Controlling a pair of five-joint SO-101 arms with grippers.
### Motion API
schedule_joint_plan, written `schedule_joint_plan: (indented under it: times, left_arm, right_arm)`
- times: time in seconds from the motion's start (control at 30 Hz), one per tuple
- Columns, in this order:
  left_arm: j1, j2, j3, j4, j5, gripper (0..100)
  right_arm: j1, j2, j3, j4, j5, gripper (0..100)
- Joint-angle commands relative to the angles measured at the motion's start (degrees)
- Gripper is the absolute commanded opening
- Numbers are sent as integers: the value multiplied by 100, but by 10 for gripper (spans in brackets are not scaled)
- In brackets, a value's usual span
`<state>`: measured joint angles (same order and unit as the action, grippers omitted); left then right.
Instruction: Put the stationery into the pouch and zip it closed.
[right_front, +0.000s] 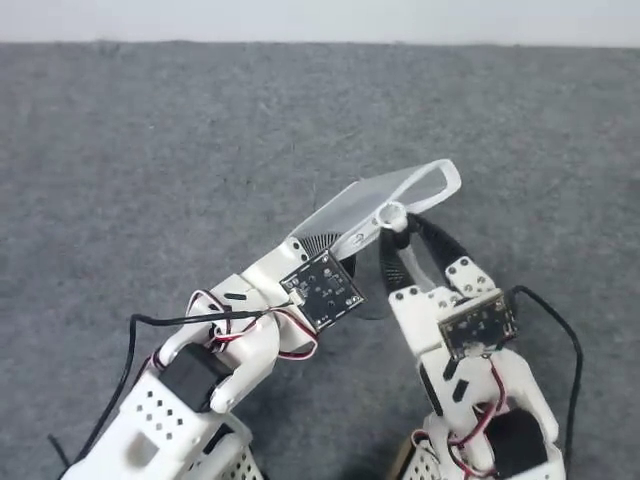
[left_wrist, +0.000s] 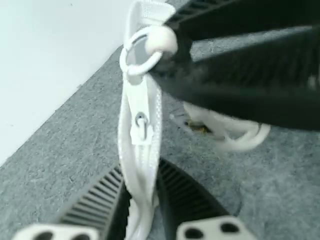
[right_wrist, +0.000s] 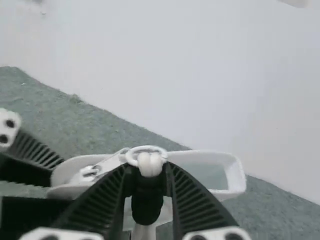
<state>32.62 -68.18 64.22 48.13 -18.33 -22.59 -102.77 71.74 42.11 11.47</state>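
1. Judging the stage first: the translucent white zip pouch (right_front: 385, 200) hangs above the grey felt table (right_front: 150, 150), stretched between both grippers, so I take this as the zip-closing step. I cannot tell whether the stationery is inside.
2. The small metal zip slider (left_wrist: 141, 127) sits on the white zipper tape, between the two grips. I cannot make out which stretch of teeth is closed.
3. A white ring with a bead (right_wrist: 145, 159) hangs at the pouch's end. The right gripper (right_wrist: 145, 172) is closed on it, the bead pinched between its black ribbed fingers.
4. The left gripper (left_wrist: 142, 175) is clamped on the zipper edge at the other side of the slider, with the tape running up out of its jaws.
5. Next, I think one gripper must let go and take the slider's tiny tab while the other holds the pouch taut. The tab is small and flat against the tape, so the pinch needs careful alignment.
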Motion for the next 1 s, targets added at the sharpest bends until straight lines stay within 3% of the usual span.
schedule_joint_plan:
  times: [0.0,0.33,0.97]
  left_arm:
    - [-26,-237,136,-79,-18,7]
    - [-26,-1503,602,202,-26,7]
    - [-26,-1635,620,352,-35,6]
  right_arm:
    - [435,-110,53,-549,-53,6]
    - [497,-110,97,-655,-53,6]
    - [1051,-13,149,-1095,-53,6]
